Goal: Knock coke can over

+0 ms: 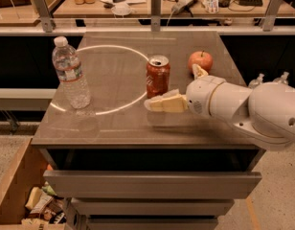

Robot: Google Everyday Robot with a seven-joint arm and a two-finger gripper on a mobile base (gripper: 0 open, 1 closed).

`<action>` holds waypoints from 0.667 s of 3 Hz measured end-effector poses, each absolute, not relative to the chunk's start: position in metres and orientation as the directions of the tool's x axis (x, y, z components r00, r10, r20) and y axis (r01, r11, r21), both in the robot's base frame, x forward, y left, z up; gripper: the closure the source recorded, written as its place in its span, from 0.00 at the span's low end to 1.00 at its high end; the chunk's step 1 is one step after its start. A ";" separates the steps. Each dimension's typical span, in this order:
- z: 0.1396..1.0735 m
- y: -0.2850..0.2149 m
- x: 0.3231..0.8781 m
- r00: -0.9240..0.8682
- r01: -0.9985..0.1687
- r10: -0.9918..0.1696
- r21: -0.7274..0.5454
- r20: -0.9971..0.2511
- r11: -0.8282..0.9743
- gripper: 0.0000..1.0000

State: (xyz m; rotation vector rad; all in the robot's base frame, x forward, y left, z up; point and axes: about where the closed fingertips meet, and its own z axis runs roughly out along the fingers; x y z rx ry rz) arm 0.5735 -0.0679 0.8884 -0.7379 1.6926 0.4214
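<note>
The coke can (157, 75) stands upright near the middle of the grey table top (114, 119), red with white lettering and a silver top. My gripper (154, 103) comes in from the right on a white arm, its cream fingers lying low over the table just in front of the can's base and reaching to its left edge. It holds nothing.
A clear water bottle (70, 74) stands at the table's left. A red apple (200, 61) sits behind the arm's wrist, right of the can. A bright ring of light lies on the table. Drawers are below; a box of clutter (39, 205) sits on the floor at left.
</note>
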 end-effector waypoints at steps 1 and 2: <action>0.886 -0.047 0.585 -0.098 -0.694 -0.226 -0.096 -0.969 0.714 0.13; 0.885 -0.029 0.594 -0.088 -0.715 -0.208 -0.084 -0.974 0.694 0.37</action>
